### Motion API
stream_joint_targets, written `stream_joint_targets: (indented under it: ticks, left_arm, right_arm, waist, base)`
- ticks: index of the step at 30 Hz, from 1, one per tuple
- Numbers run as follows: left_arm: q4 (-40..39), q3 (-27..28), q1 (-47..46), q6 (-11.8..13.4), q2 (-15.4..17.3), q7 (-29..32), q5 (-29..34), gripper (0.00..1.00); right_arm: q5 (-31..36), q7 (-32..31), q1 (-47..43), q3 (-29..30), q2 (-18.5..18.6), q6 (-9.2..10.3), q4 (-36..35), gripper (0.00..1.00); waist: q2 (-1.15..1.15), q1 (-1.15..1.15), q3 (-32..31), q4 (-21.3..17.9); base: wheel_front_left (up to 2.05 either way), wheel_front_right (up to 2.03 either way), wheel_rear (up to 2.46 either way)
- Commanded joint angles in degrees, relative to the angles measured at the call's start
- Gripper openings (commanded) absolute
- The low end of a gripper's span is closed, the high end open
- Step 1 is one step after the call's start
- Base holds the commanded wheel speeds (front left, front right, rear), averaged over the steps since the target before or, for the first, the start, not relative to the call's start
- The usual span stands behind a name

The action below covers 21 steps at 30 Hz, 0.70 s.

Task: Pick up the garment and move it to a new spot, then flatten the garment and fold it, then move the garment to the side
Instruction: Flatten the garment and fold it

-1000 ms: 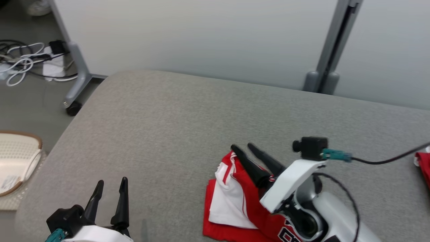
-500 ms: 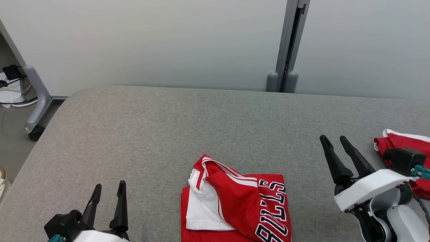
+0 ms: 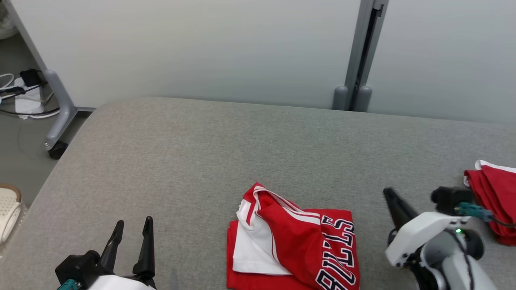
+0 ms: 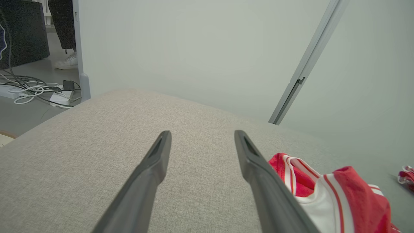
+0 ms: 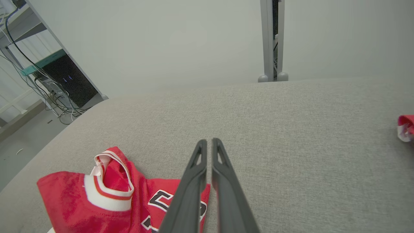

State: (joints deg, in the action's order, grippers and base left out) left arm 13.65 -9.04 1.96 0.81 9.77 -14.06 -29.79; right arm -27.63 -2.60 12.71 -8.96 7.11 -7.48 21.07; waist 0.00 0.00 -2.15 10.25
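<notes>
Because the folded garment (image 3: 298,241) lay soft and light at the near middle of the surface (image 3: 201,153), gripping its layered edge probably suited; the left end effector (image 3: 134,220) stood spread, the right end effector (image 5: 209,140) nearly closed, empty.

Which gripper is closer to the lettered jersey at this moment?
Right. The right gripper is just off the right edge of the jersey, not touching it. The left gripper stands farther out, beyond the jersey's left edge.

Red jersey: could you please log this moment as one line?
red jersey: roughly folded on grey table | left gripper: open, empty | right gripper: shut, empty
</notes>
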Motion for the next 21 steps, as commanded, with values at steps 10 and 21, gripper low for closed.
stream_joint_targets:
  ticks: [10,21]
  left_arm:
    - [0.2,-0.2,-1.4,0.2,1.0,0.7,-0.3,1.0]
    - [0.1,-0.5,-1.6,0.4,1.5,1.0,-0.6,1.0]
  right_arm:
    - [1.7,-3.9,3.7,-3.3,-4.0,-0.02,17.6,0.0]
    - [-11.1,0.5,5.6,-25.7,-4.0,-0.02,18.3,0.0]
  waist:
    - [0.0,0.0,0.0,5.3]
    - [0.0,0.0,0.6,9.1]
  base:
    - [0.0,0.0,0.0]
    - [0.0,0.0,0.0]
